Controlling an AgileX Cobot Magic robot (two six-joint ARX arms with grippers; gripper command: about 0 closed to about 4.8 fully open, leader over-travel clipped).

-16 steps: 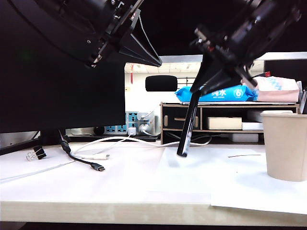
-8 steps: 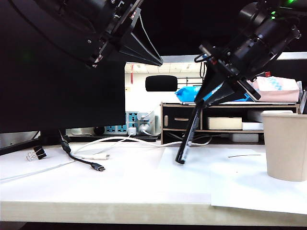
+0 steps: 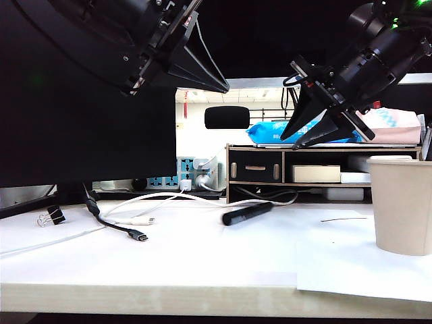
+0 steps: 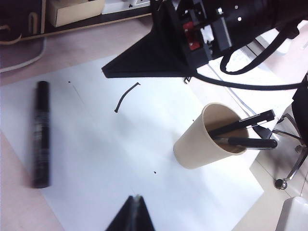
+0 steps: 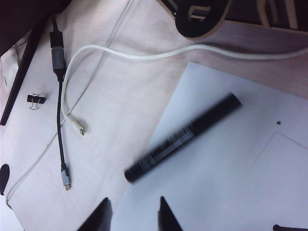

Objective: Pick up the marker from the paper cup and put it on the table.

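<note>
Pale wood grain edges the front of the table (image 3: 148,297), whose smooth white top carries flat sheets of white paper (image 3: 270,250). At the right of the exterior frame the paper cup (image 3: 403,204) stands upright on the paper, plain beige, tapered, with a rolled rim; from the left wrist view two dark pens (image 4: 245,132) lean inside it.

Further back, near the frame's middle, the marker (image 3: 248,213) lies flat on the paper's far edge, free of both grippers. It is a thick, matte black cylinder with a small white barcode-like label midway along its barrel, clearest in the right wrist view (image 5: 183,137).

At the left, a black cable (image 3: 115,226) and a glossy white cable (image 3: 145,202) curl across the top, with a small black binder clip (image 3: 51,216) beside them.

Above the marker, in the upper right, the right gripper (image 3: 307,131) hangs in the air, its black wedge-shaped fingers spread apart and empty. In the upper left the left gripper (image 3: 219,86) hovers high, its jaws pressed together.

Behind stands a wooden shelf riser (image 3: 297,172) with black drawers.
</note>
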